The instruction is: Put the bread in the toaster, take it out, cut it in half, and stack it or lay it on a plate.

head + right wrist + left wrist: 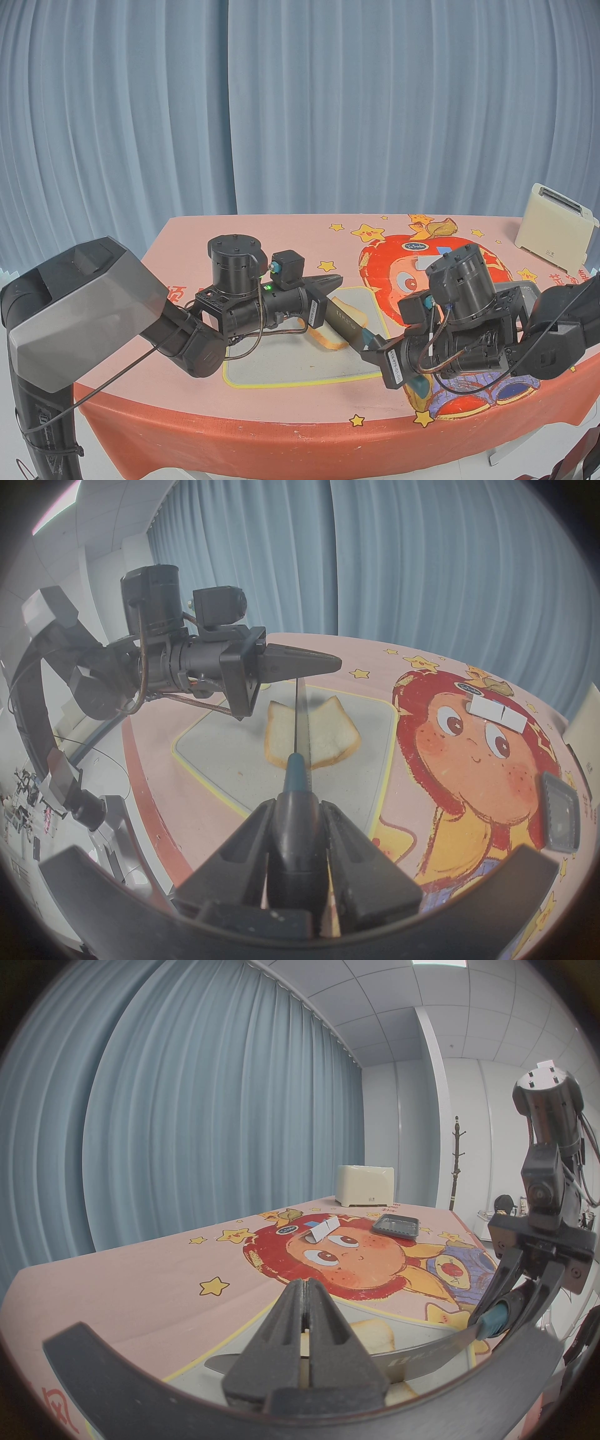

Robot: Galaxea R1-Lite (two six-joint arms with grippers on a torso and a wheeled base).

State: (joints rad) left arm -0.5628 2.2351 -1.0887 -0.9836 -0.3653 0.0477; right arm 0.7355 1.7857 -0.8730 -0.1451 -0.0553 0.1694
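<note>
Head view, read from the left. Left claw (334,280) pinched narrow, fingers together to a point, gripping nothing, poised at the far edge of the bread (324,337); whether touching or just above, cannot tell. Bread lying flat on a grey mat (281,362) with a yellow border, spread on the pink cartoon-printed surface (187,250). Knife (347,325) laid across the slice from the right, teal handle clamped in the right claw (378,356). Farther right, pale toaster (553,228) upright near the surface's far right corner, well apart from the mat.

Left wrist view: same left claw (306,1310) seen from behind, fingers pressed together with only a slit between. Just beyond, bread (375,1335) and the knife (425,1354) blade crossing over it. Right claw (500,1316) closed around the teal handle. Dark shallow tray (395,1225) on the cartoon print, between the mat and the toaster (365,1185).

Right wrist view: left claw (312,662) over the far side of the bread (331,736), closed to a point. Knife (302,724) on edge along the slice's middle, handle held tight in the right claw (297,811). Mat (225,755) under the slice. Dark shallow tray (559,811) off by the cartoon face.
</note>
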